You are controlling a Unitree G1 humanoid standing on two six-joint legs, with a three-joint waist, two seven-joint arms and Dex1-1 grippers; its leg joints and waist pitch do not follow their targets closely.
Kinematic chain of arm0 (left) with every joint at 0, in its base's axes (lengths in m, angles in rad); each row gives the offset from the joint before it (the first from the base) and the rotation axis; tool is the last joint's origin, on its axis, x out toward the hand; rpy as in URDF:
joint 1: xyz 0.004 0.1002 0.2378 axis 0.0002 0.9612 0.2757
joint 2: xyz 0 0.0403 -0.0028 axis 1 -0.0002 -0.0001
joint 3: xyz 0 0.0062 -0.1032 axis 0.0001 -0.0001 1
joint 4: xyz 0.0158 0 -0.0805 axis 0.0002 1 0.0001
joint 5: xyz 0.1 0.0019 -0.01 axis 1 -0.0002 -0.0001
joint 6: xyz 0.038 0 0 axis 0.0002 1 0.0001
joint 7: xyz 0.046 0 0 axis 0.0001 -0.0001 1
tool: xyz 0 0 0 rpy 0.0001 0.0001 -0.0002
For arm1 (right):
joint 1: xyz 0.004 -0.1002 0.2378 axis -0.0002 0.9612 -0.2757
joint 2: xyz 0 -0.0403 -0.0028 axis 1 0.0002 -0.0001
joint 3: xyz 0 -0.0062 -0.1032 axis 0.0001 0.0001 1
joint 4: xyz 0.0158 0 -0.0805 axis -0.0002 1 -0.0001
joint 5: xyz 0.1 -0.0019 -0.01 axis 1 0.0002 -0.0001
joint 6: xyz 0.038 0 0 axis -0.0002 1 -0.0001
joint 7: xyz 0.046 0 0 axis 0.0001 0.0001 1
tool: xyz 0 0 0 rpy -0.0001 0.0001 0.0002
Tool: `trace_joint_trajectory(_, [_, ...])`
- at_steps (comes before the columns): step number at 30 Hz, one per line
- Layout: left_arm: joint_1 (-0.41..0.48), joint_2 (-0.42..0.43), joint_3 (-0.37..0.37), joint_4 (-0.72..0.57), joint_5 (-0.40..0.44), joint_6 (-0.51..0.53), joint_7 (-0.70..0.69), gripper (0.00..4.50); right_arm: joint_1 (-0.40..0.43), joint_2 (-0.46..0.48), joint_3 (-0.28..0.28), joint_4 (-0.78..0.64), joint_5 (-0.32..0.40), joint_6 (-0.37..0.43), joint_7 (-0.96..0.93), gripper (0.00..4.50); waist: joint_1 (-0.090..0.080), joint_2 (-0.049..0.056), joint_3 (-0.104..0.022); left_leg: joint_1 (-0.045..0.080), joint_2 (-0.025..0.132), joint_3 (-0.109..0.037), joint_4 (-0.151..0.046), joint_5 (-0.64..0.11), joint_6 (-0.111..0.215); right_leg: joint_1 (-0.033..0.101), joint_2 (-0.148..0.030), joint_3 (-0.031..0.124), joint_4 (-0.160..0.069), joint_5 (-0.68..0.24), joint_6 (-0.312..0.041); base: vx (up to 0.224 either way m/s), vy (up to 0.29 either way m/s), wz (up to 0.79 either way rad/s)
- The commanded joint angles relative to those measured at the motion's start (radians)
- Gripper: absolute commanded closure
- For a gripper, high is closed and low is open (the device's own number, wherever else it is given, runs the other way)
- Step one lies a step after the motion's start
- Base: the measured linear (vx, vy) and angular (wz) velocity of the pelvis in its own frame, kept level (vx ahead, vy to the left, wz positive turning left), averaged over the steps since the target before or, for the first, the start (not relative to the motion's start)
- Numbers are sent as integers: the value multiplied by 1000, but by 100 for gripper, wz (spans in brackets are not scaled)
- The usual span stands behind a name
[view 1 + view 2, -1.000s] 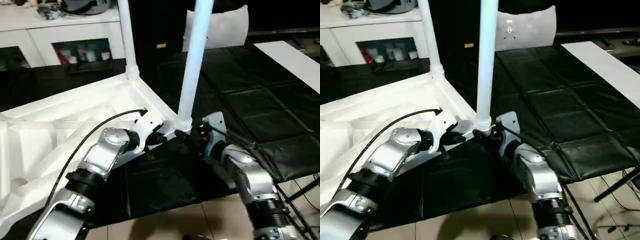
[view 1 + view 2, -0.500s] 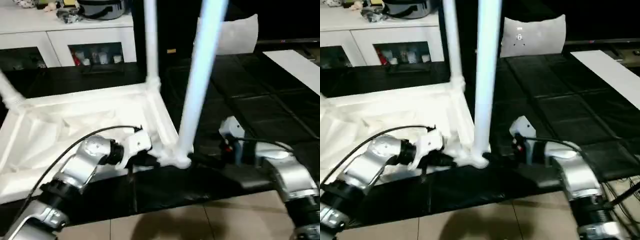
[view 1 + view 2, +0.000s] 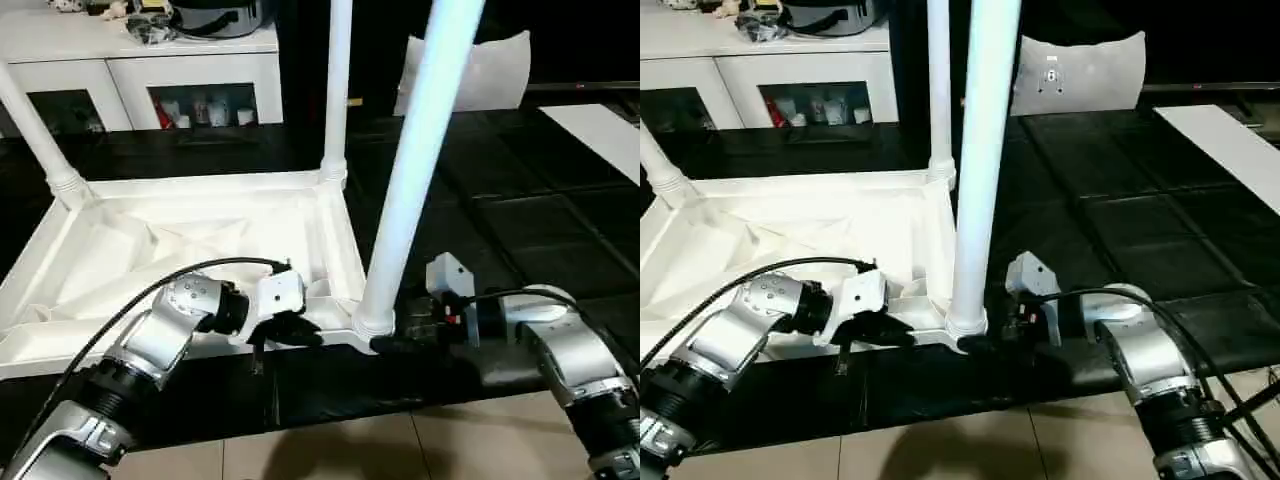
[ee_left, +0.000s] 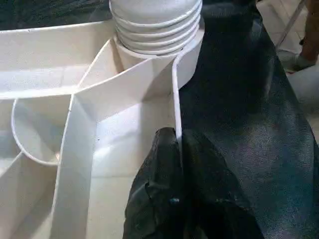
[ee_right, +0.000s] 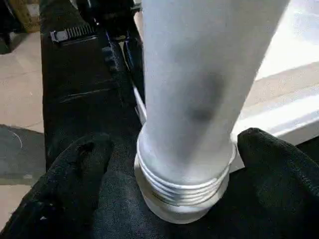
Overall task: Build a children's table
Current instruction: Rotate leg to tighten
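Right wrist view: table leg (image 5: 199, 99) stands between right pincer (image 5: 179, 164) fingers.

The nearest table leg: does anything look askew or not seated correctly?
No. The nearest leg stands upright like the far leg, and the ribs at its base are like those on the other legs, so nothing looks clearly askew.

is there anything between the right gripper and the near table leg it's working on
Nothing visible stands between them. The right gripper has its fingers spread to either side of the near leg, right at the ribbed base where it enters the corner socket. I can't tell whether they touch it.
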Motion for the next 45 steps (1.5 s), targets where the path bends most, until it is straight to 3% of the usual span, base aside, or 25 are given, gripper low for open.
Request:
trace_joint_trajectory(1, [-3,6,-35,-48,1,-21,-48,450,-27,6,-1,17,-7,-31,-5,47,0,-9,-64,-8,20,8,-74,-175,85,65,-49,59,-80,-428,-86,0,0,0])
trace_joint_trajectory(3, [-2,6,-37,-49,1,-23,-50,450,-33,13,-6,34,-13,-47,-13,85,-1,-9,-65,-8,21,8,-74,-176,84,64,-48,60,-79,-421,-90,0,0,0])
trace_joint_trajectory(5, [-1,5,-38,-50,1,-23,-52,450,-38,16,-5,44,-17,-58,-20,85,0,-9,-65,-7,22,9,-74,-173,83,64,-48,61,-78,-413,-97,0,0,0])
trace_joint_trajectory(18, [5,8,-42,-61,5,-19,-51,450,-48,20,15,75,-15,-90,7,204,0,-13,-67,-10,22,9,-74,-167,85,65,-48,62,-75,-410,-98,0,0,0])
trace_joint_trajectory(23, [8,11,-43,-62,5,-18,-53,450,-44,21,19,78,-20,-92,7,209,-2,-13,-67,-9,21,9,-74,-181,83,66,-48,60,-77,-427,-92,0,0,0])
trace_joint_trajectory(29, [9,-7,-29,-65,-2,13,-28,450,-13,50,10,57,-7,-49,-39,236,-3,-10,-68,-8,21,8,-75,-190,75,66,-47,60,-80,-426,-92,0,0,0])
trace_joint_trajectory(33, [-10,-69,17,-64,-21,110,71,450,19,111,-1,25,5,41,-153,242,-10,-9,-65,-4,17,9,-75,-233,59,64,-45,53,-92,-493,-67,0,0,0])
trace_joint_trajectory(34, [-16,-81,24,-63,-22,126,91,450,22,125,-1,25,-2,48,-181,242,-10,-9,-61,3,16,8,-74,-254,53,57,-46,49,-99,-528,-57,0,0,0])
trace_joint_trajectory(38, [-60,-181,82,-42,-37,242,235,450,16,239,-35,54,-39,95,-405,246,-30,-11,-55,5,4,6,-64,-304,28,53,-42,24,-123,-636,10,0,0,0])
trace_joint_trajectory(40, [-78,-219,100,-34,-36,279,288,450,5,287,-62,66,-35,124,-489,246,-51,-5,-58,-1,7,-5,-64,-329,24,63,-45,5,-135,-637,41,0,0,0])
trace_joint_trajectory(41, [-103,-268,125,-18,-31,316,366,450,-13,350,-97,86,-32,152,-601,246,-63,-2,-60,-12,15,-12,-71,-336,25,74,-46,3,-131,-594,42,0,0,0])
trace_joint_trajectory(44, [-131,-316,155,6,-24,345,453,450,-36,403,-124,113,-41,170,-714,247,-94,7,-59,-13,26,-23,-80,-394,30,82,-51,-3,-127,-533,22,0,0,0])
trace_joint_trajectory(45, [-144,-336,173,19,-20,354,499,450,-48,422,-133,129,-48,173,-760,247,-96,9,-59,-13,27,-24,-82,-400,30,84,-53,-3,-126,-525,19,0,0,0])
